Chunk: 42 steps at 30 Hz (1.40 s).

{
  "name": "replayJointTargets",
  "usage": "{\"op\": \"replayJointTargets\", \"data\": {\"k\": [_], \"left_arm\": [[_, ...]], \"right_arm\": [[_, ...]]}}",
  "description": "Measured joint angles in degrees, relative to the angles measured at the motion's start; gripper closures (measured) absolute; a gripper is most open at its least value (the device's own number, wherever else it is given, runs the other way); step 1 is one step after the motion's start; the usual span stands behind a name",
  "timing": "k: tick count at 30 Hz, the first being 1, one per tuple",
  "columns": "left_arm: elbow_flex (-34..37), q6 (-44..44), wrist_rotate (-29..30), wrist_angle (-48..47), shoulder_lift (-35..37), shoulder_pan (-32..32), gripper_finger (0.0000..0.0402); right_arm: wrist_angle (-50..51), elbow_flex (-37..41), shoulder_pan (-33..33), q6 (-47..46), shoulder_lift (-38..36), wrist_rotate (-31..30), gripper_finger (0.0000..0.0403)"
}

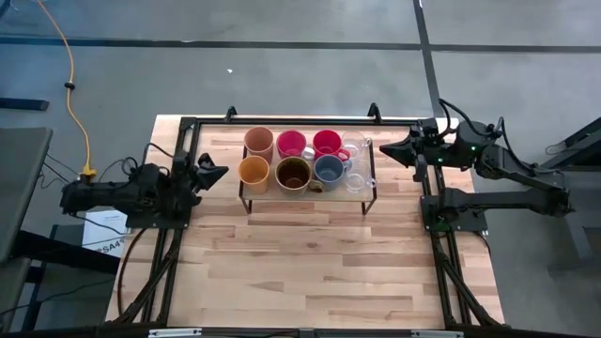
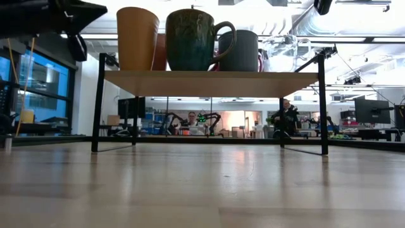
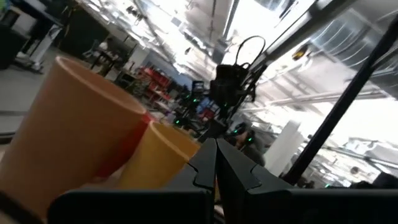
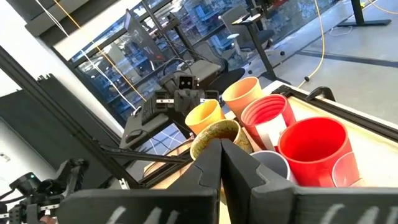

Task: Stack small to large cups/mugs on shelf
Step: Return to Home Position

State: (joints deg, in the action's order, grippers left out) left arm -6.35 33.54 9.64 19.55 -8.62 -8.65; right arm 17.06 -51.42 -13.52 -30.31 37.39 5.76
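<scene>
The shelf (image 1: 306,194), a black-framed rack with a light plank top, stands on the table's far half. All the cups stand on it in two rows. Far row: peach tumbler (image 1: 258,143), two red/pink cups (image 1: 291,144) (image 1: 327,143), a clear glass cup (image 1: 355,147). Near row: orange-yellow cup (image 1: 254,173), dark-brown mug (image 1: 293,174), grey-blue mug (image 1: 329,170), second clear glass cup (image 1: 358,178). My left gripper (image 1: 219,174) is shut, just left of the shelf beside the orange-yellow cup (image 3: 155,155). My right gripper (image 1: 385,148) is shut, just right of the shelf.
The table's near half (image 1: 310,263) is bare wood in front of the shelf. Black frame rails (image 1: 169,253) run along both table sides. In the low view the shelf's legs (image 2: 96,104) stand on the table, with room beneath the plank.
</scene>
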Motion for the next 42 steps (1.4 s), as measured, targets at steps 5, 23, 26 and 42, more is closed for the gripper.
{"op": "replayJointTargets", "data": {"k": [5, 23, 26, 42], "left_arm": [[0.00, -1.57, 3.83, -2.97, 0.02, 4.04, 0.0402], [-0.01, -1.93, 6.05, -10.17, 8.28, 4.55, 0.0402], [0.00, -2.03, 6.13, -9.88, 8.32, 4.55, 0.0401], [0.00, -2.25, 6.13, -9.29, 8.28, 4.55, 0.0401]], "right_arm": [[0.88, 0.00, 0.02, -0.35, 0.00, -0.02, 0.0403], [1.57, -0.04, 0.00, -1.86, -0.83, -0.04, 0.0403], [1.58, -0.04, 0.00, -1.88, -0.84, -0.04, 0.0403], [1.59, -0.04, 0.02, -1.75, -0.85, 0.00, 0.0403]]}}
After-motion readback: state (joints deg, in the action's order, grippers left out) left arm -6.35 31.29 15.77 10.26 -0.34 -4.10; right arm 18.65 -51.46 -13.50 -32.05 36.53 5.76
